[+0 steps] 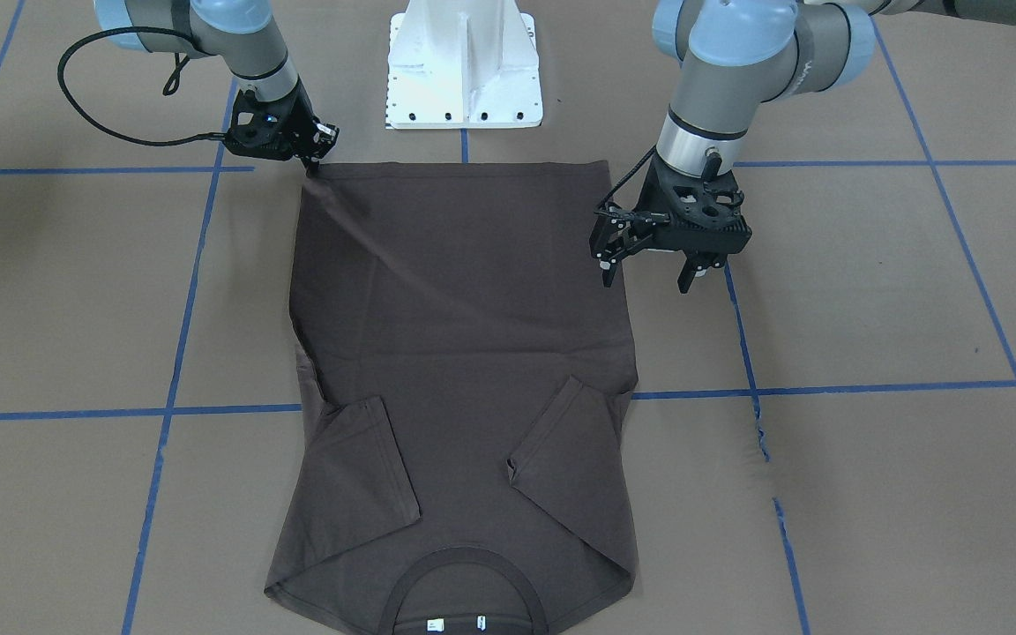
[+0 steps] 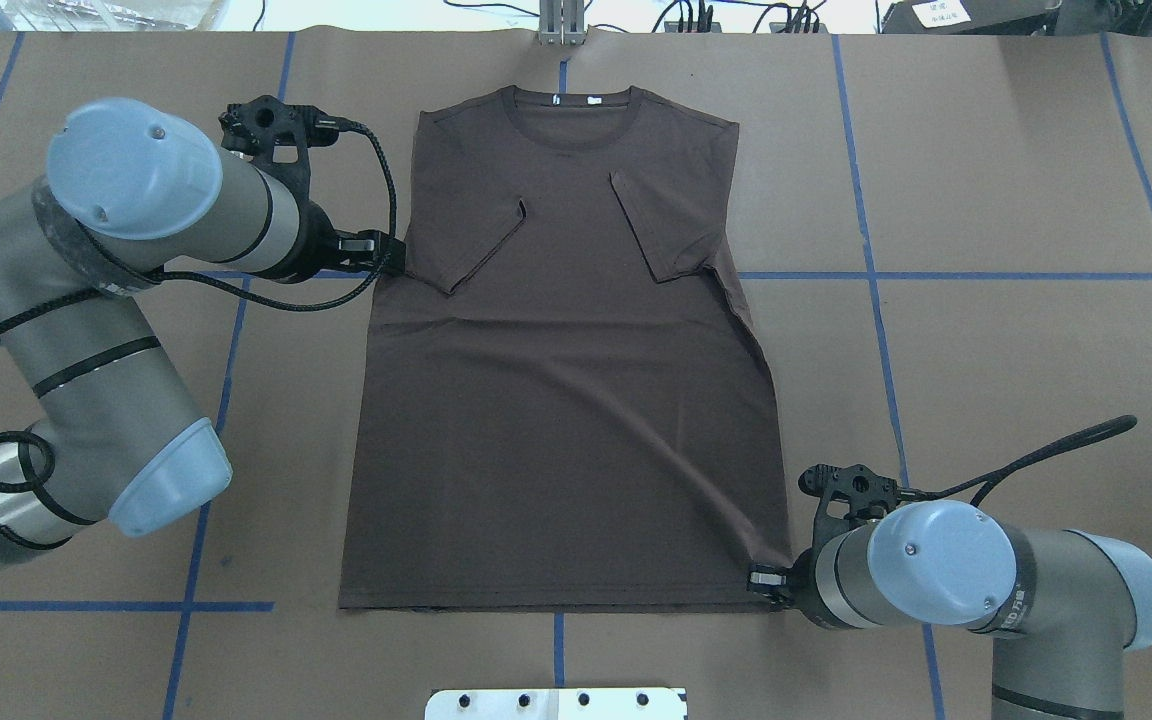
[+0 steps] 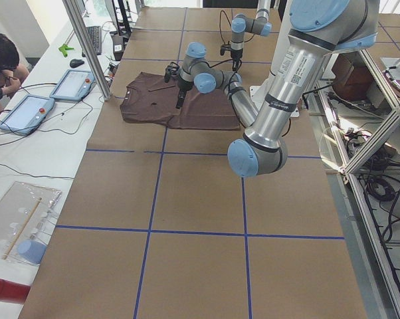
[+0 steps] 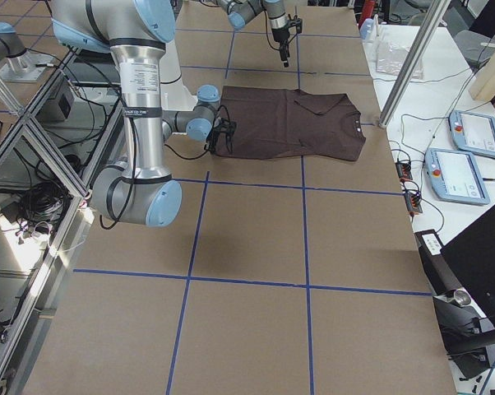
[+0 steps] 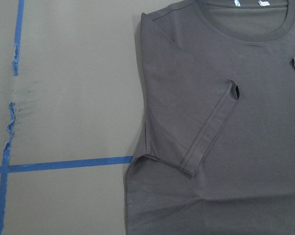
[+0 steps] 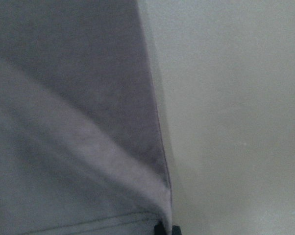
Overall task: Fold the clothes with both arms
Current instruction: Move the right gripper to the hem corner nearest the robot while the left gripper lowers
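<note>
The dark brown-grey T-shirt (image 1: 464,353) lies flat on the table, collar away from the robot, both sleeves folded in over the chest. My right gripper (image 1: 314,163) is shut on the hem corner on the robot's right; it also shows in the overhead view (image 2: 761,582), and the right wrist view shows its fingertips (image 6: 166,229) pinched on that corner. A fabric ridge runs from there across the T-shirt (image 2: 566,400). My left gripper (image 1: 646,275) is open and empty, hovering above the T-shirt's other side edge below the sleeve (image 2: 391,255). The left wrist view shows the sleeve and collar (image 5: 226,122).
The white pedestal base (image 1: 464,66) stands just behind the hem. Blue tape lines cross the brown table, torn in one spot (image 1: 759,423). Beyond the collar end stand a metal post (image 3: 87,46), tablets (image 3: 27,109) and a seated operator (image 3: 0,60).
</note>
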Action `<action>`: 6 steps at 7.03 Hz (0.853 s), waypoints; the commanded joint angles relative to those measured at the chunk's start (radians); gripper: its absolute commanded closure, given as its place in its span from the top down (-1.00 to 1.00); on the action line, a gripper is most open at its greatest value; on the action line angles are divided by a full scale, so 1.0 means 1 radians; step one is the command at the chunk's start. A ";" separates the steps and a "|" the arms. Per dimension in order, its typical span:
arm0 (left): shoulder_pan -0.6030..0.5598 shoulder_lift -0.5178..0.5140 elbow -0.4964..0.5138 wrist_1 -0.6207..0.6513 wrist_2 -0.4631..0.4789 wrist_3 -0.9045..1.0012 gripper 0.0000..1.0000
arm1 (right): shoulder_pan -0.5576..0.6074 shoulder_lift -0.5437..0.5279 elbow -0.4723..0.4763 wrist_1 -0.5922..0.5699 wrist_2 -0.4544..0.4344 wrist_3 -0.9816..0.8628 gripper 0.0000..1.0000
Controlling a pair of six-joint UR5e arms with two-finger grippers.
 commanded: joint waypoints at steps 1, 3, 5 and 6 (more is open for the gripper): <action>0.028 0.109 -0.094 -0.012 0.000 -0.190 1.00 | 0.025 -0.003 0.048 0.000 0.001 -0.001 -1.00; 0.216 0.217 -0.188 -0.031 0.062 -0.469 0.99 | 0.047 -0.001 0.077 0.006 0.008 -0.015 -1.00; 0.480 0.240 -0.176 -0.029 0.219 -0.735 0.93 | 0.053 0.011 0.085 0.009 0.010 -0.015 -1.00; 0.546 0.250 -0.175 -0.028 0.242 -0.816 0.93 | 0.050 0.017 0.083 0.009 0.011 -0.017 -1.00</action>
